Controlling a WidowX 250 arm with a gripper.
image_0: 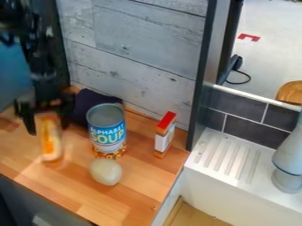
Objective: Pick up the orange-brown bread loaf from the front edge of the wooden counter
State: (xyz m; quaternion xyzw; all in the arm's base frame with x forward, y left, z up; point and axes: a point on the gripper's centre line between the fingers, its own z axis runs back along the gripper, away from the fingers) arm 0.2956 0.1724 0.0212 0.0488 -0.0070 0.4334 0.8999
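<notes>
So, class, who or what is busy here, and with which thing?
A black robot arm has its tool at the upper end of a long orange-and-white thing over the wooden counter; I can't tell whether it grips it. Nearby, a soup can stands with a dark cloth behind it, a pale lump in front, and a small red-topped box beside it.

We see bright, even indoor light. Motion blur softens the gripper (pixel 44 121) and the orange-and-white item (pixel 50 139) under it; fine detail looks soft.
</notes>
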